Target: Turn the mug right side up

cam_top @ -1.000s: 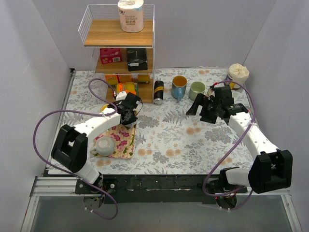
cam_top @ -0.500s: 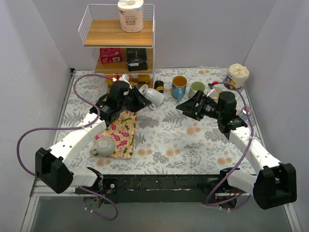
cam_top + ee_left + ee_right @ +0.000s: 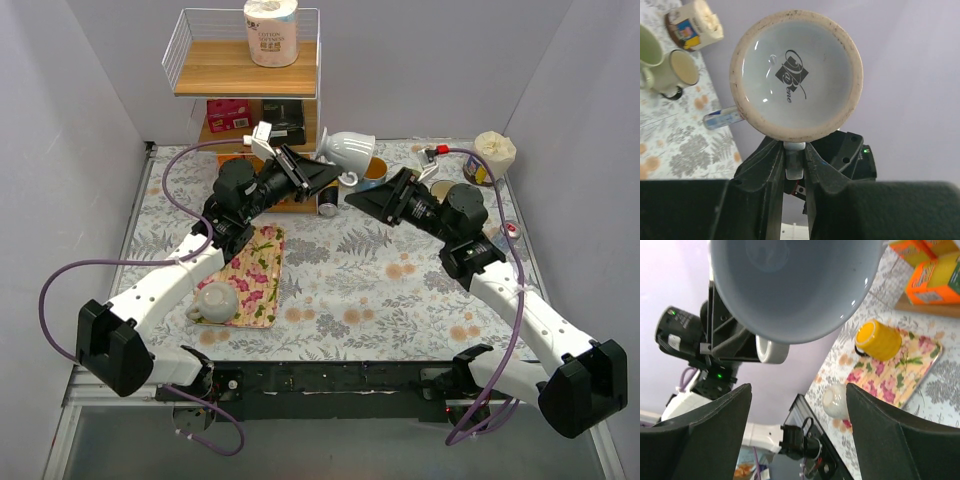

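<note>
Top external view showed the white mug (image 3: 350, 148) held tilted in the air over the far middle of the table (image 3: 350, 290). The left gripper (image 3: 333, 173) was clamped on its handle, which was mostly hidden between the fingers. The right gripper (image 3: 797, 387) had its jaws wide apart, facing the mug's mouth, whose rim was cut off.

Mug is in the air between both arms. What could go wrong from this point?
1. The left gripper pinches the white mug only by its handle, so it could pivot or slip and fall near the cups on the table.
2. The open right gripper sits close by the mug's rim; it might knock it loose.
</note>
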{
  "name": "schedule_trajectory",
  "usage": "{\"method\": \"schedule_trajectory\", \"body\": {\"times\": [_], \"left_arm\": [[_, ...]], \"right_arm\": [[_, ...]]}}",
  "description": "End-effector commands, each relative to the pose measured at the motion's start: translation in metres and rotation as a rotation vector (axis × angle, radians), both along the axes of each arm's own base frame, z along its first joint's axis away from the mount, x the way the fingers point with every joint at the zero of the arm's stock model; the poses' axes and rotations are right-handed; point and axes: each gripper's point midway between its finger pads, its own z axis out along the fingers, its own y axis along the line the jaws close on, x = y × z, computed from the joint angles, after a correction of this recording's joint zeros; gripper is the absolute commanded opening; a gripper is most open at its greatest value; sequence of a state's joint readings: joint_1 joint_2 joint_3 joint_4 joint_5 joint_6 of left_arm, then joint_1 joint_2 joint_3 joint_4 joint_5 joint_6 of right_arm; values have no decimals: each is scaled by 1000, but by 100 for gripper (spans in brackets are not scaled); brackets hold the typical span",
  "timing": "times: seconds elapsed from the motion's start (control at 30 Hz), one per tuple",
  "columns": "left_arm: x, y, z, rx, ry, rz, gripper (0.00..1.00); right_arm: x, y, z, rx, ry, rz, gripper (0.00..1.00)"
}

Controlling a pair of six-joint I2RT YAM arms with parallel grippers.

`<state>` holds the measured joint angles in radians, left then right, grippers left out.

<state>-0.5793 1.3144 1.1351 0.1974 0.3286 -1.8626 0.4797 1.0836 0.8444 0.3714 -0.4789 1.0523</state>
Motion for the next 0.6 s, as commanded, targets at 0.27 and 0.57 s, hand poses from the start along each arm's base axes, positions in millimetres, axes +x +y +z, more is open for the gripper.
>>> {"method": "schedule_trajectory", "body": {"times": [0.27, 0.57], "left_arm": [[-24, 0, 113, -299, -243, -37, 0], [-25, -10, 104, -276, -259, -68, 0]], "right_arm": [[16, -15, 107, 202, -273, -162, 75], [24, -19, 120, 228, -304, -213, 57]]}}
